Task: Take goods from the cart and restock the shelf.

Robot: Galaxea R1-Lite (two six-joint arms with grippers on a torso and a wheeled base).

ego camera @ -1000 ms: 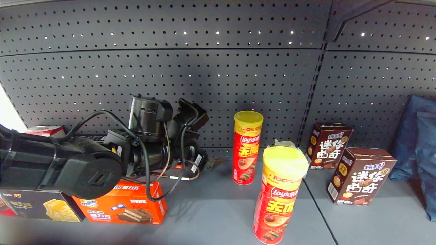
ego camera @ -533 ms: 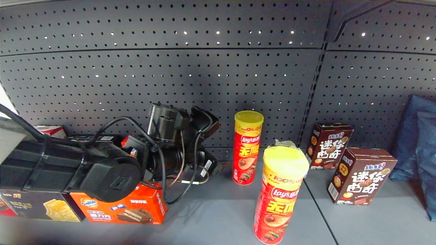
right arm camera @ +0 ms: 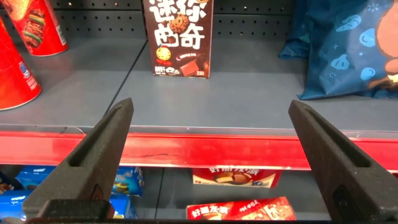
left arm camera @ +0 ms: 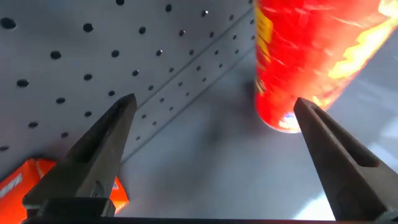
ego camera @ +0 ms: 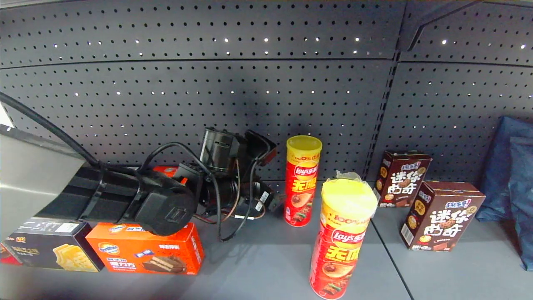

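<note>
Left gripper [left arm camera: 214,102]: fingers spread wide, nothing between them. It sits low over the shelf [ego camera: 258,258], close to the pegboard [ego camera: 250,91] and just beside the back chip can [ego camera: 302,181]; I can't tell if it touches the can. In the wrist view the can is cut off at the top. My left arm hides most of a red-orange box [ego camera: 166,170] at the back wall.

Right gripper [right arm camera: 210,106]: also wide and empty, out in front of the shelf's red edge strip [right arm camera: 205,149].

Cut off:
- the black box [ego camera: 50,246] at the left edge
- the blue bag [ego camera: 512,175] at the right edge
- the base of the front chip can [ego camera: 341,237] at the bottom edge

Crumpled clear film [ego camera: 347,175] pokes up behind the front can's lid.

The orange cake box [ego camera: 145,250] lies flat beside the black box. Two brown cookie boxes [ego camera: 399,179] [ego camera: 441,214] stand upright, right of the cans.

There is bare shelf between the cake box and the front can, and more in front of the cookie boxes. Boxes on the lower shelf [right arm camera: 224,177] are hard to make out.
</note>
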